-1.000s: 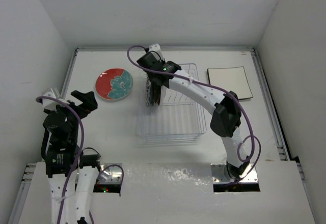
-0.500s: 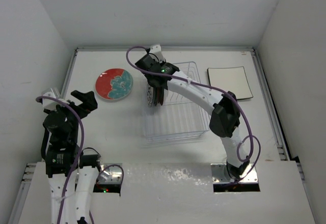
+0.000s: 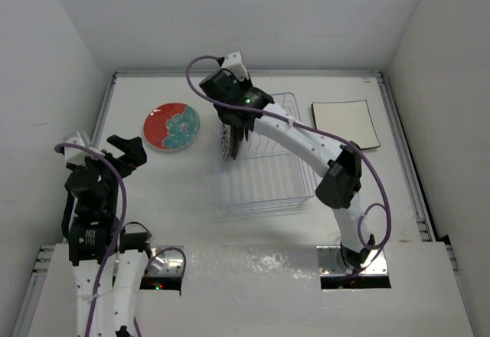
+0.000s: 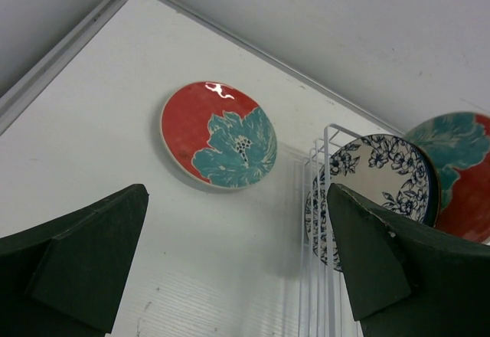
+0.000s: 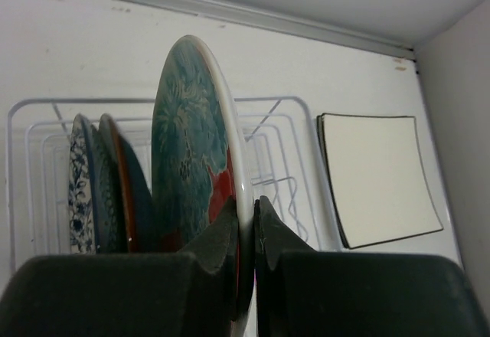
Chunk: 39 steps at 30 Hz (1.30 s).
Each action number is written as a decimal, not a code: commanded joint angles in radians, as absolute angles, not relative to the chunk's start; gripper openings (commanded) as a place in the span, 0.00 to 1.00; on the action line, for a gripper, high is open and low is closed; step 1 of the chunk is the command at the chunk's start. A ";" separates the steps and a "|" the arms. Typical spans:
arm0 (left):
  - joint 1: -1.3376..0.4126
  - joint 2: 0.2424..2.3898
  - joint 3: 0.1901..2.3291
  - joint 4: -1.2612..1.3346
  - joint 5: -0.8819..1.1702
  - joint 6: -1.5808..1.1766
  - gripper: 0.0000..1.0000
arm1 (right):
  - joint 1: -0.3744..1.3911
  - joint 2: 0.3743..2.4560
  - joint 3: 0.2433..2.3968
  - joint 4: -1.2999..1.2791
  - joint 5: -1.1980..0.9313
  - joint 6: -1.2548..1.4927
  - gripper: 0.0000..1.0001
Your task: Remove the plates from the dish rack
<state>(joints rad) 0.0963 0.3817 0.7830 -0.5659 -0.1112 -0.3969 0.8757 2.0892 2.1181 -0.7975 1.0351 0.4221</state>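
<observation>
My right gripper (image 5: 245, 226) is pinched onto the rim of a red-and-teal plate (image 5: 191, 145), a finger on each face and the jaws parted only by the plate's thickness. The plate stands on edge, upright, over the far left end of the rack (image 3: 264, 180). I can't tell whether its lower edge touches the wires. Beside it in the right wrist view, more plates stand in the rack: a floral plate (image 5: 76, 180) outermost, then a dark plate with a red rim (image 5: 115, 176). How many sit between, I can't make out.

My left gripper (image 4: 233, 256) hangs near the table's (image 3: 153, 199) left edge, well apart from the rack, its jaws wide apart and holding nothing.

A second red plate (image 3: 171, 127) lies flat on the table left of the rack. A square plate (image 3: 342, 125) lies flat to its right.
</observation>
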 commanded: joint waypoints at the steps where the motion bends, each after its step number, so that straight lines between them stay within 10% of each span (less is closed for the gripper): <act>1: 0.086 0.391 0.776 -0.532 -0.117 -0.388 1.00 | 0.876 1.936 2.186 -0.675 1.212 0.327 0.00; 11: 0.086 0.465 0.813 -0.468 0.255 -0.366 1.00 | 0.887 1.668 2.016 -0.626 1.175 0.222 0.00; 17: 0.084 0.589 0.776 -0.128 0.804 -0.535 1.00 | 0.870 1.428 1.858 -0.623 0.571 0.299 0.00; 29: 0.074 0.712 0.752 0.064 0.996 -0.597 1.00 | 0.835 1.278 1.740 -0.463 0.006 0.523 0.00; 39: 0.038 0.715 0.750 0.098 1.060 -0.626 0.68 | 0.802 1.282 1.608 -0.223 -0.190 0.635 0.00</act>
